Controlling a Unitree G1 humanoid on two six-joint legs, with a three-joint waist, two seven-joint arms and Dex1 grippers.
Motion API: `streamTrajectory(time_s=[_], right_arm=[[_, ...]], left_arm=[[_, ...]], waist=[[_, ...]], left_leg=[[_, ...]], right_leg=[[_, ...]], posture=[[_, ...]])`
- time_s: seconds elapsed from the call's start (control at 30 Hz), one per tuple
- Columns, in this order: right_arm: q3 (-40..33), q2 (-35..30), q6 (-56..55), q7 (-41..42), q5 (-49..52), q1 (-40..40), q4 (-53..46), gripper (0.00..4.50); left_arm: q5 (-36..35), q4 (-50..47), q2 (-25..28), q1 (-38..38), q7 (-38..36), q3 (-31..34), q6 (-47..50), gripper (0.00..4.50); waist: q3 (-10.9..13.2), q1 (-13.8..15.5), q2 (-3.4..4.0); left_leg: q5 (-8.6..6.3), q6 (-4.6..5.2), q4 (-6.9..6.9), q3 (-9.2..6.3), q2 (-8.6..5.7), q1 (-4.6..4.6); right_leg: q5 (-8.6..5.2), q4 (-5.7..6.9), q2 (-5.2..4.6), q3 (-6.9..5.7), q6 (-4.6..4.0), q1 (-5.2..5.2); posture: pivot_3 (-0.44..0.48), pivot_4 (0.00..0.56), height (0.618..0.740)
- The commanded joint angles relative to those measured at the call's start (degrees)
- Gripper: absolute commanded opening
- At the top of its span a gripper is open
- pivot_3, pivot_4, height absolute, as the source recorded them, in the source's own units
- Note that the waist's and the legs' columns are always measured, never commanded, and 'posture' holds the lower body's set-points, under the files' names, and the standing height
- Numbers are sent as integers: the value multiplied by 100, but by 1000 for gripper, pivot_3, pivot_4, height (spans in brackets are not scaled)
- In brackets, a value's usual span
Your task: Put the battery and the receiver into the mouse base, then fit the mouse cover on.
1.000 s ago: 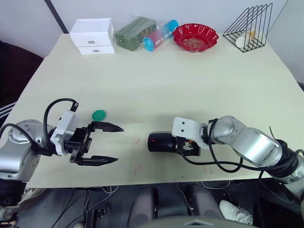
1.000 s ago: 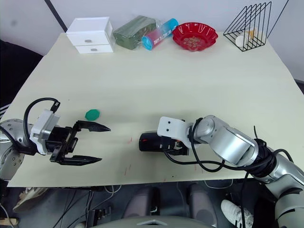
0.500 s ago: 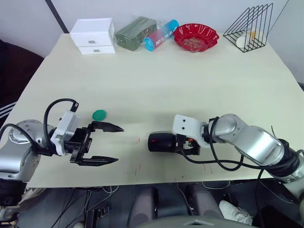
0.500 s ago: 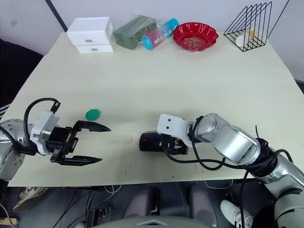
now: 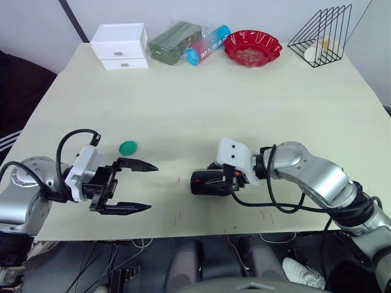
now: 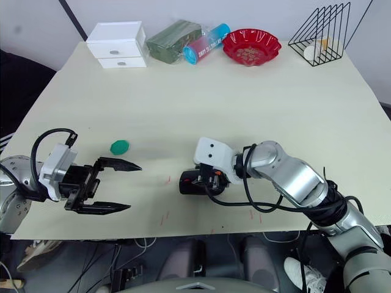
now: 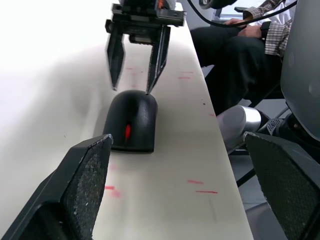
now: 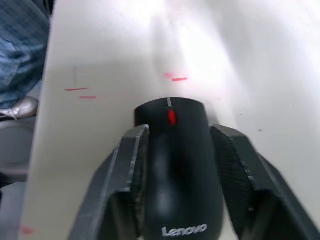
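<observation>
right gripper [image 5: 219, 180] now astride mouse cover [image 5: 204, 182]

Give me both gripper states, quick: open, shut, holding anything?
Left gripper: open, holding nothing, hovering over the table left of the mouse.
Right gripper: open, its fingers either side of the mouse, not clamped on it.

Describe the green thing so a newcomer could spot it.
On the table's near left part, just beyond the open left gripper, lies a small flat green disc. It is the lone green item there, well left of the black mouse.
</observation>
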Motion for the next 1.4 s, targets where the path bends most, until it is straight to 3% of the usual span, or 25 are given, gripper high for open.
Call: streamTrajectory(time_s=[0.03,0.6,1.4], right_arm=[[181,231,-166,26,-137,-195,142,2191],[891,799,412,9,-562,-847,833,2191],[1166,940,489,68,-849,-805,1211,2191]], left_arm=[[-35,-73,1,62,-224,280,-4,4500],[7,-98,-20,233,-224,423,4,4500],[-13,-107,8,309,-224,469,-6,4500]], waist=[[0,-5,0],[0,-2,1],[0,-1,0]], left_leg=[[0,0,0,0,0,0],[1,-1,0,5,-1,-1],[1,-1,0,4,-1,1]], right_leg=[[0,1,0,0,0,0],[0,4,-1,-3,-1,-1],[0,6,-1,-3,-1,0]], posture=[[0,150,740],[0,150,740],[0,150,740]])
